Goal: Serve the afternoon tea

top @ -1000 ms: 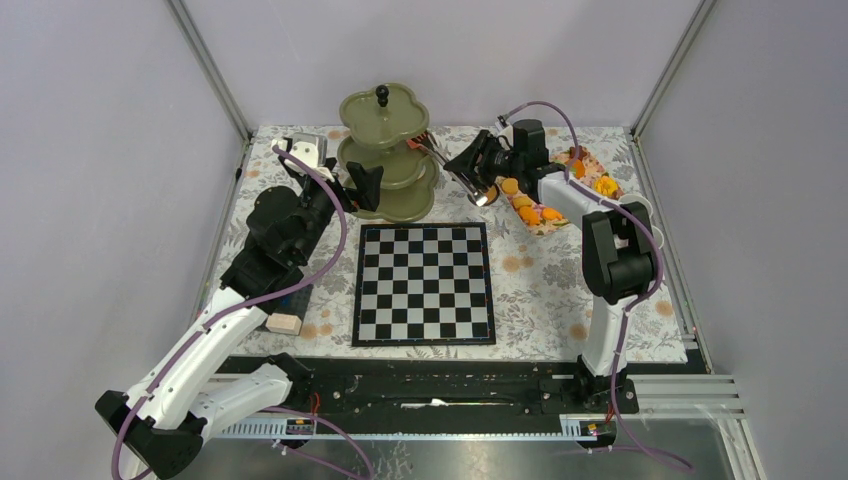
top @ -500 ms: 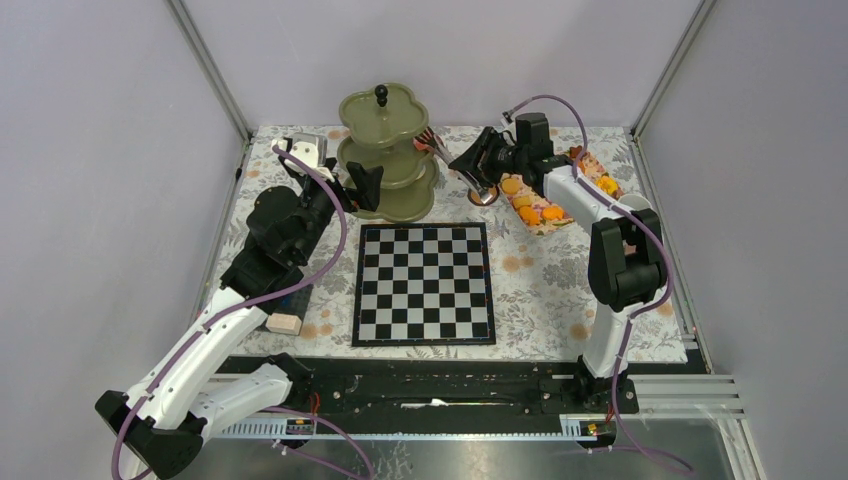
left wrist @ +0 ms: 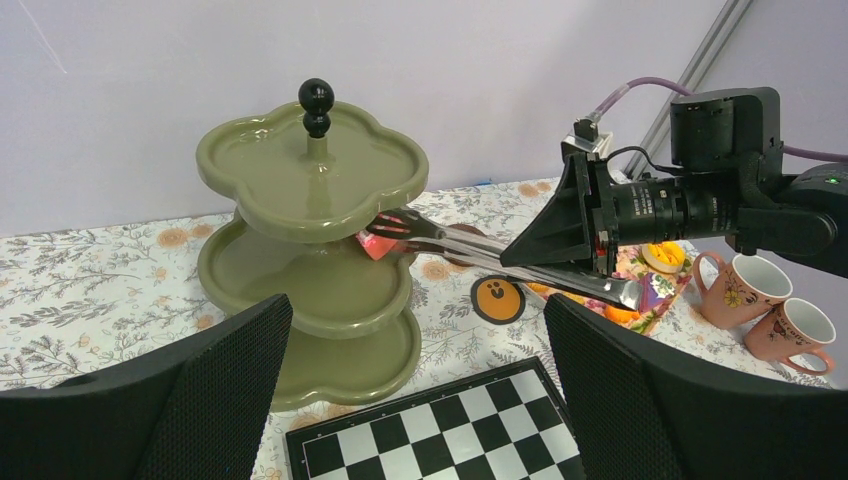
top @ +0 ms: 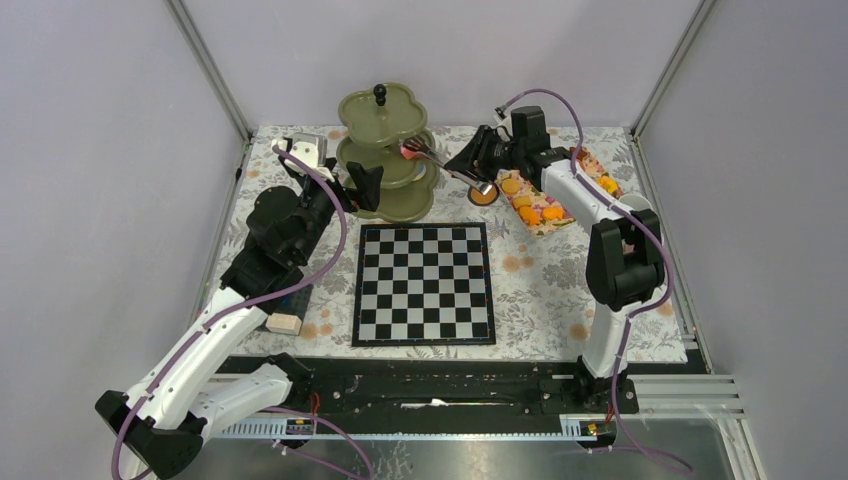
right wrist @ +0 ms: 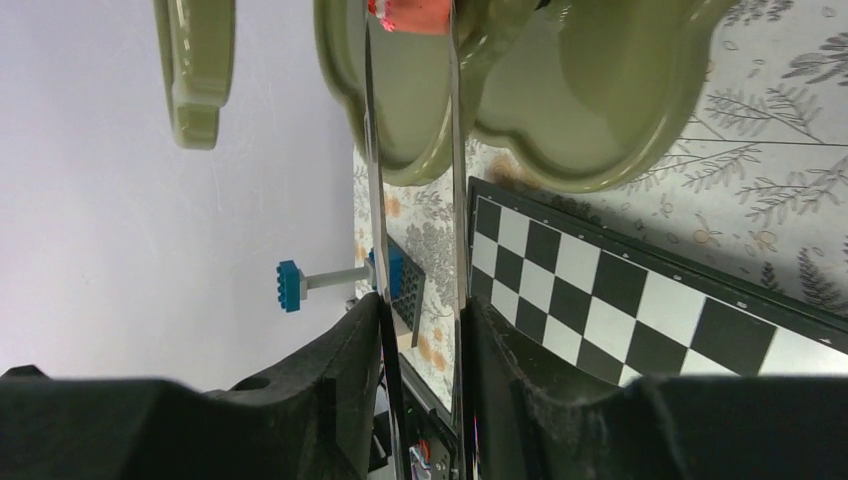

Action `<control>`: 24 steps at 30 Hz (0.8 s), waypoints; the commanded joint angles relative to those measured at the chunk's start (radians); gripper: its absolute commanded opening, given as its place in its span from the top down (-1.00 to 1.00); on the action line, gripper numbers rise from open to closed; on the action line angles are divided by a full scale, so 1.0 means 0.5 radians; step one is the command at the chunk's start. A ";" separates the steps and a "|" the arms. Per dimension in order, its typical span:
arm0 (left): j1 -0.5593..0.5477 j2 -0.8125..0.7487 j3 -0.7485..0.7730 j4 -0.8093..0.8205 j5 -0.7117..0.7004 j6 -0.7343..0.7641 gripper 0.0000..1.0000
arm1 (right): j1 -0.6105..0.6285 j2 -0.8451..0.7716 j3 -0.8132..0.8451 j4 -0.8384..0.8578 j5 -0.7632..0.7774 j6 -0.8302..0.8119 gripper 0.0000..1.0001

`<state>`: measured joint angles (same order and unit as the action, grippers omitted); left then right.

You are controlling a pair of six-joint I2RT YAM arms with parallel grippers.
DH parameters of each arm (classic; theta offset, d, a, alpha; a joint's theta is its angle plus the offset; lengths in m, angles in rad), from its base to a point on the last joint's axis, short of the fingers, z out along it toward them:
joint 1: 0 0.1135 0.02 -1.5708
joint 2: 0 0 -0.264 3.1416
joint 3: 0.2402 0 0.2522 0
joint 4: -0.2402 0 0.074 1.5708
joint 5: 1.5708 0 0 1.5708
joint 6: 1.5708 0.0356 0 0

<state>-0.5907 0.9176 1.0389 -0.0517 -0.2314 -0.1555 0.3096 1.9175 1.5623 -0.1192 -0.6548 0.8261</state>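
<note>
The olive-green three-tier stand [top: 383, 150] with its black knob stands at the back centre. My right gripper [top: 472, 160] is shut on metal tongs [top: 445, 163], which pinch a pink pastry [top: 408, 152]. The left wrist view shows the pastry [left wrist: 375, 245] over the middle tier of the stand [left wrist: 310, 180]. In the right wrist view the pastry [right wrist: 415, 15] sits between the tong blades [right wrist: 455, 200]. My left gripper [top: 365, 185] is open and empty beside the stand's left side. Two pink-patterned cups [left wrist: 735, 290] stand at the right.
A patterned tray [top: 548, 207] with orange pastries lies right of the stand. An orange paw-print coaster [top: 484, 194] lies on the cloth. The chessboard [top: 424, 283] fills the middle. A beige block [top: 284, 322] and blue blocks [right wrist: 290, 285] lie at the left.
My right arm has moved the tongs and pink pastry only slightly, at the stand. The left arm has not moved.
</note>
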 commanded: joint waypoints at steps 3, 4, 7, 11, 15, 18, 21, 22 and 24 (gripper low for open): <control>-0.006 -0.027 0.007 0.082 0.017 -0.002 -0.98 | 0.059 0.108 0.275 -0.170 -0.121 -0.125 0.17; -0.006 -0.024 0.008 0.083 0.015 -0.002 -0.98 | 0.069 0.135 0.348 -0.281 -0.096 -0.188 0.15; -0.006 -0.023 0.008 0.082 0.022 -0.002 -0.98 | 0.084 0.184 0.523 -0.514 0.038 -0.347 0.06; -0.006 -0.022 0.007 0.082 0.023 -0.005 -0.98 | 0.085 0.222 0.638 -0.694 0.186 -0.453 -0.05; -0.006 -0.022 0.008 0.082 0.021 -0.005 -0.98 | 0.084 0.178 0.629 -0.706 0.286 -0.463 -0.10; -0.006 -0.019 0.008 0.082 0.025 -0.005 -0.98 | 0.086 0.153 0.654 -0.728 0.332 -0.469 -0.11; -0.006 -0.022 0.008 0.082 0.030 -0.008 -0.98 | 0.086 0.129 0.688 -0.759 0.381 -0.477 -0.12; -0.006 -0.022 0.008 0.082 0.028 -0.007 -0.98 | 0.088 0.124 0.699 -0.767 0.388 -0.479 -0.12; -0.006 -0.022 0.005 0.083 0.029 -0.008 -0.98 | 0.091 0.117 0.718 -0.779 0.399 -0.480 -0.12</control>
<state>-0.5907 0.9173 1.0389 -0.0517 -0.2306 -0.1558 0.3470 2.0262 1.8572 -0.4732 -0.5037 0.6079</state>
